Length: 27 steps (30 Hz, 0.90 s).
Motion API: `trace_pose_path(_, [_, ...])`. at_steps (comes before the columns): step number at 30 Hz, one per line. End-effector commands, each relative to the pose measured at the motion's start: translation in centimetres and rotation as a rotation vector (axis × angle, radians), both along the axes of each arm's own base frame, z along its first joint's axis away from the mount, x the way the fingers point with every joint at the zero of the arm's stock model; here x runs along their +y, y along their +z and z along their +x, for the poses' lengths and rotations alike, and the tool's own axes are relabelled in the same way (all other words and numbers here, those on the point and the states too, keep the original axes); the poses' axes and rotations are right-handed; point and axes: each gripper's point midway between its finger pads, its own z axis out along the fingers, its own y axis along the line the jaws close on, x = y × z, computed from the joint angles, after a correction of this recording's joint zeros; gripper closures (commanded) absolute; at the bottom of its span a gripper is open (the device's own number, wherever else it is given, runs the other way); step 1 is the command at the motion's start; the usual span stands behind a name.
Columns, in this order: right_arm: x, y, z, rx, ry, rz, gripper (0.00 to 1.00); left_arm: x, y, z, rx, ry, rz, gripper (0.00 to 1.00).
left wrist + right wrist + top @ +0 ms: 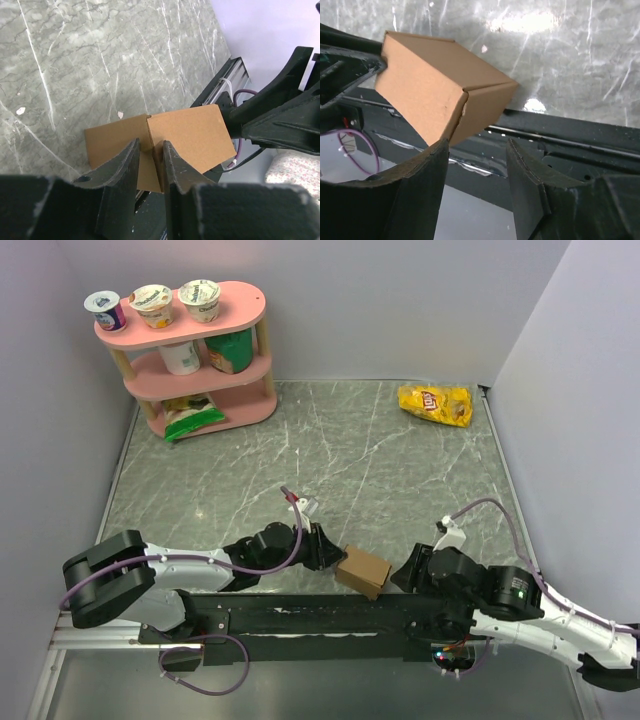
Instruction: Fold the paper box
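The paper box (pixel 362 572) is a small brown cardboard box, folded up, tilted over the black rail at the table's near edge. My left gripper (pixel 330 552) reaches it from the left. In the left wrist view the left gripper (pixel 150 147) is closed on a corner ridge of the box (pixel 190 135). My right gripper (pixel 405 575) is just right of the box. In the right wrist view the right gripper (pixel 477 150) stands open, and the lower corner of the box (pixel 425 85) sits just above its left fingertip (pixel 437 152).
A black rail (pixel 300 612) runs along the near edge under the box. A yellow chip bag (pixel 435 403) lies at the back right. A pink shelf (pixel 190 350) with cups and packets stands at the back left. White walls close in both sides.
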Motion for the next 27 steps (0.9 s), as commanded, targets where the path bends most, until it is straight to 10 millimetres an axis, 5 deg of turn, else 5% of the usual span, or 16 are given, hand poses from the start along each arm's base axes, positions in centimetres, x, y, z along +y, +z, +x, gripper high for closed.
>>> trace_pose_path(1, [0.8, -0.3, -0.1, 0.004, 0.0, 0.063, 0.43, 1.9, -4.5, -1.0, 0.032, -0.025, 0.19, 0.72])
trace_pose_path(8, [3.1, 1.4, 1.4, -0.062, -0.028, 0.189, 0.43, 1.7, -4.7, -0.9, 0.035, -0.023, 0.195, 0.72])
trace_pose_path(13, [3.4, 0.6, 1.4, -0.045, -0.027, 0.177, 0.43, 1.4, -4.5, -0.8, 0.033, -0.024, 0.193, 0.72])
trace_pose_path(27, [2.8, -2.1, 0.4, 0.028, -0.029, 0.122, 0.75, 1.3, -4.6, -0.6, 0.034, -0.024, 0.206, 0.72])
